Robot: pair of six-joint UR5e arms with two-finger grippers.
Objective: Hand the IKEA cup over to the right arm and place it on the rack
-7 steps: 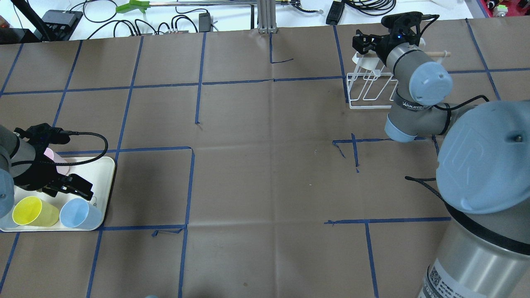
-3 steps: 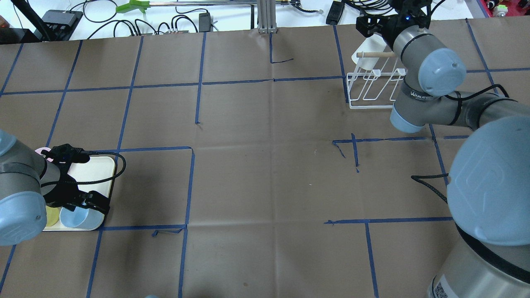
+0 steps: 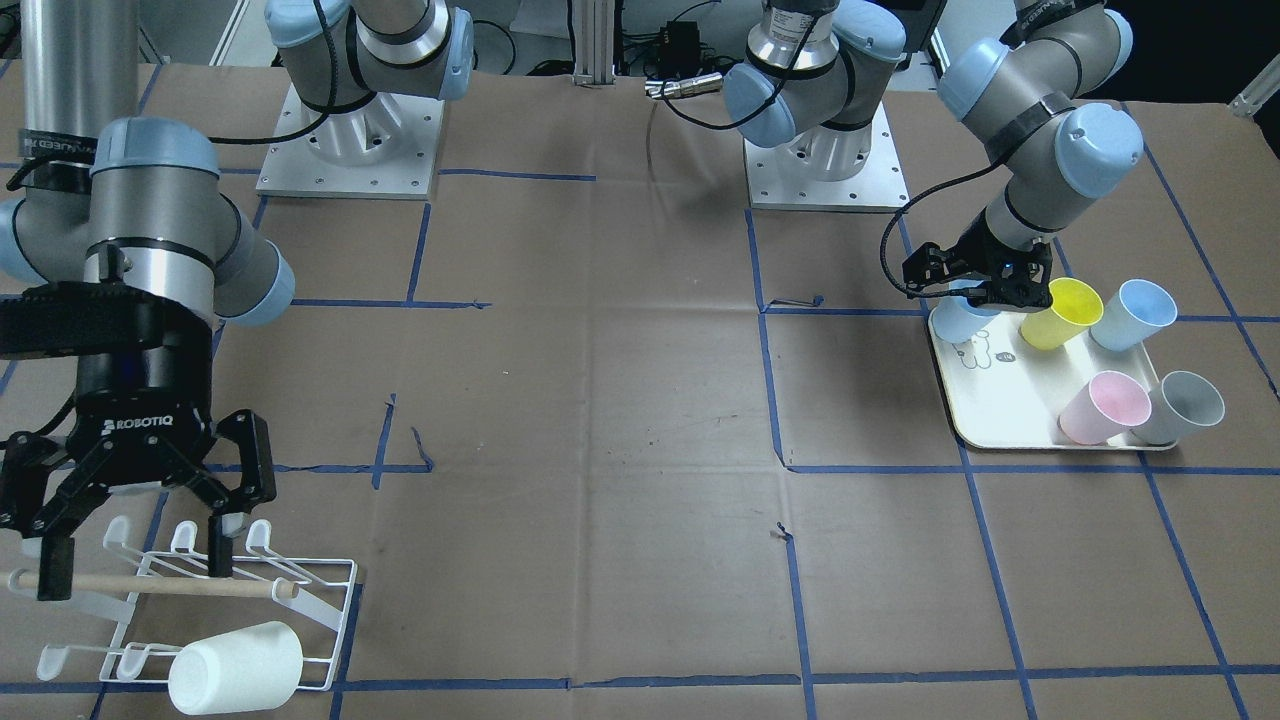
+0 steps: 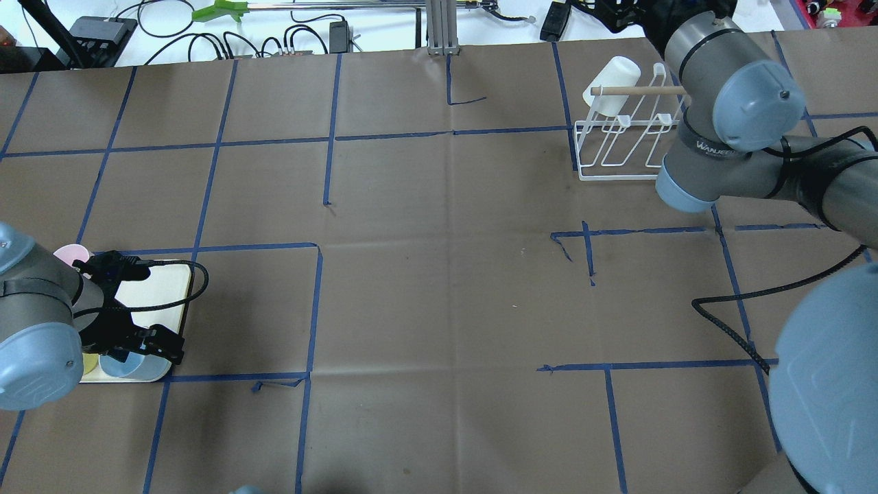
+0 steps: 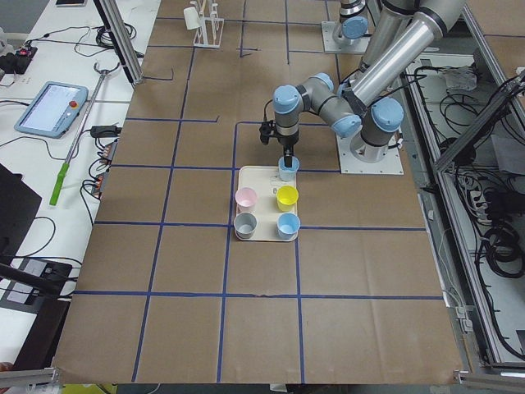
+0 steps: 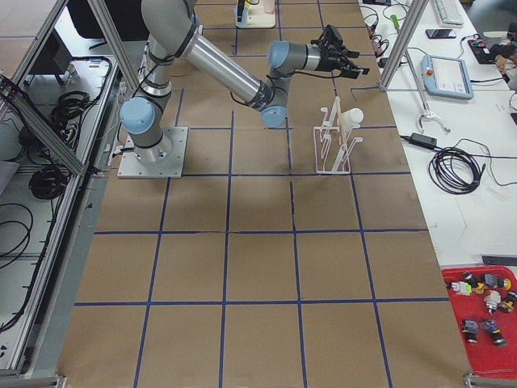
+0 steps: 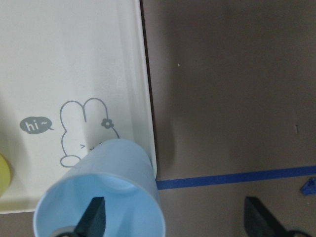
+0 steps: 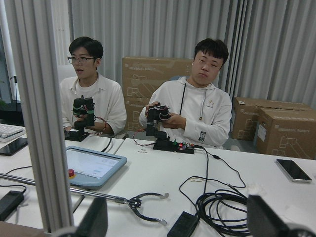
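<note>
My left gripper (image 3: 985,292) is open over the near corner of the cream tray (image 3: 1000,410). In the left wrist view one finger (image 7: 94,219) is inside a light blue cup (image 7: 106,197) and the other is outside its wall. My right gripper (image 3: 135,565) is open and empty, high above the table, pointing away from the white wire rack (image 3: 325,572) and its wooden dowel (image 3: 160,586). A white cup (image 3: 235,665) lies on the rack's outer prongs, apart from the gripper. It also shows in the overhead view (image 4: 612,79).
The tray also holds a yellow cup (image 3: 1062,312), another light blue cup (image 3: 1132,312), a pink cup (image 3: 1100,405) and a grey cup (image 3: 1180,408). Brown paper with blue tape lines covers the table (image 4: 439,274). Two operators sit beyond the far edge.
My right gripper has drawn back from the white cup and the rack, mostly upwards. My left gripper has moved over the tray and down onto the light blue cup.
</note>
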